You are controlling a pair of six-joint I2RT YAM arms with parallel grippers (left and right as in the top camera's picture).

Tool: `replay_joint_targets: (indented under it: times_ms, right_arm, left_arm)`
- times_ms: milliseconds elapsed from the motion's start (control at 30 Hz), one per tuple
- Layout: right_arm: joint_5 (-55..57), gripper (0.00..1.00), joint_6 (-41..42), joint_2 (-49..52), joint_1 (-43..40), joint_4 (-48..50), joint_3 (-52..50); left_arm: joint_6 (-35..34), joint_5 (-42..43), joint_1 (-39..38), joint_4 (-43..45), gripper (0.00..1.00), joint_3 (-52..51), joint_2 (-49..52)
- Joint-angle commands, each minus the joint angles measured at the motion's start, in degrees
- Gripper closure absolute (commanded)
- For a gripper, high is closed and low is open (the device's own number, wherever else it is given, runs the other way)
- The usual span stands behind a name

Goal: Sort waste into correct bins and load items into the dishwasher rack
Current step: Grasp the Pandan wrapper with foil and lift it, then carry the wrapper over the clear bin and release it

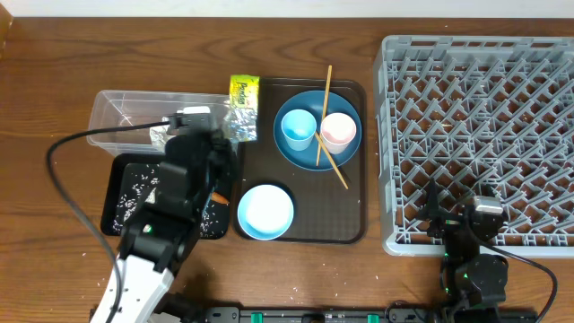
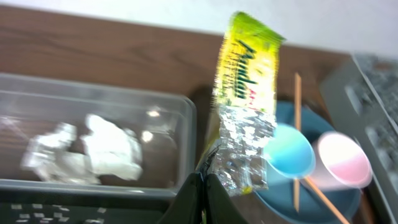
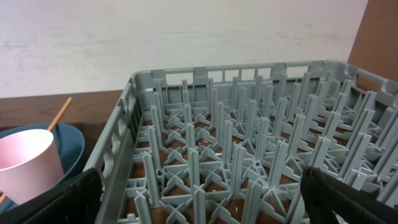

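The left end effector (image 2: 204,186) is gripping the small yellow-green packet with the silver lower half (image 2: 245,93) by its bottom edge, fingers pinched tight, and is holding it upright in the air just beside the right wall of the clear rectangular plastic tub (image 2: 186,109). Crumpled white tissues (image 2: 112,149) are already lying in that tub, and loose white rice (image 1: 134,202) is lying scattered in the shallow black rectangular tray (image 1: 115,193), so the waste sorting is looking well advanced, with the packet not yet dropped.

The loading is looking untouched. The large grey plastic rack of upright pegs (image 1: 384,144) is standing empty, and the right end effector (image 3: 202,196) is waiting at its near edge with fingers spread wide, holding nothing. The round blue plate (image 1: 305,160), light blue cup (image 1: 299,128), pinkish-white cup (image 1: 339,132), thin wooden chopsticks (image 1: 326,99) and small pale blue bowl (image 1: 265,212) are all sitting on the brown serving tray (image 1: 354,224).

The left arm is covering much of the black tray from overhead; only an orange sliver (image 1: 218,196), probably the carrot, is showing. The left wrist view is blurring, so I cannot tell whether the pale lump at the tub's left end (image 2: 46,152) is foil or tissue.
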Motion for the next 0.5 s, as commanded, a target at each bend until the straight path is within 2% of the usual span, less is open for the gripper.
replay_joint_targets:
  times_ms: [0, 133, 467]
  right_arm:
    - [0.0, 0.01, 0.3, 0.0, 0.7, -0.3, -0.1]
    - [0.0, 0.01, 0.3, 0.0, 0.7, -0.3, -0.1]
    - [0.0, 0.01, 0.3, 0.0, 0.7, -0.3, -0.1]
  left_arm:
    - [-1.7, -9.9, 0.0, 0.0, 0.94, -0.1, 0.4]
    - [-3.6, -15.0, 0.8, 0.3, 0.93, -0.1, 4.8]
    - [-6.6, -14.4, 5.2, 7.0, 0.94, -0.1, 21.0]
